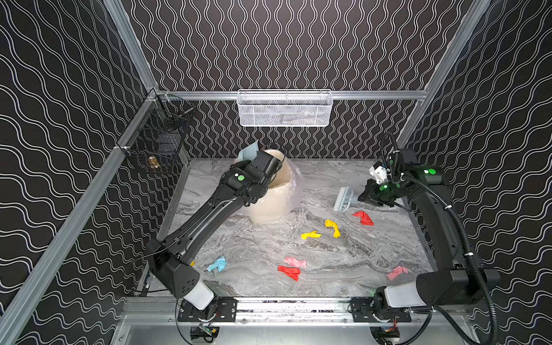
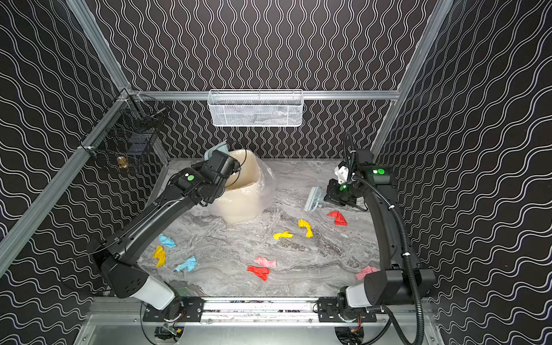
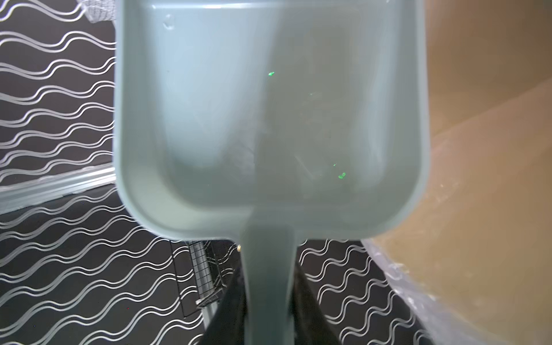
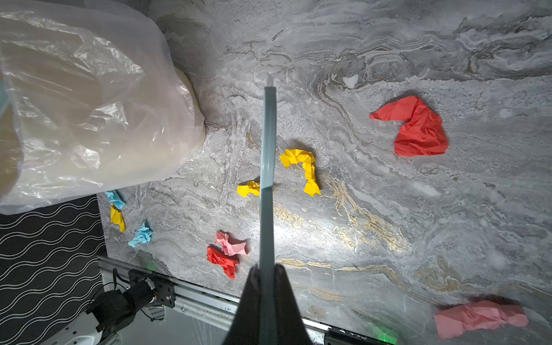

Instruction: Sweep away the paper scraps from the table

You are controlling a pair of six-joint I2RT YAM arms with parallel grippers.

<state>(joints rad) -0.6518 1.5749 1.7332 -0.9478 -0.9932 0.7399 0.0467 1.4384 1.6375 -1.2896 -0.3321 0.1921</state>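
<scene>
Colour survey: we record a dark patterned enclosure, a marbled tabletop and bright litter.
We find the tabletop [image 1: 343, 263] grey and white marble with dark veining, plus gold-toned streaks in the right wrist view. The paper scraps [image 2: 337, 218] are red, yellow, pink and light blue. The dustpan [image 3: 268, 119] and the brush [image 1: 343, 200] are both pale blue. The bin [image 1: 268, 209] is cream, under a clear, glossy liner [image 4: 89, 104]. The walls [image 1: 283, 44] are black with paired white wavy lines. The mesh basket [image 1: 285, 109] is white; the wire basket [image 1: 161, 140] is black. The arms [image 1: 209, 218] are black with white base sections and green lights.
</scene>
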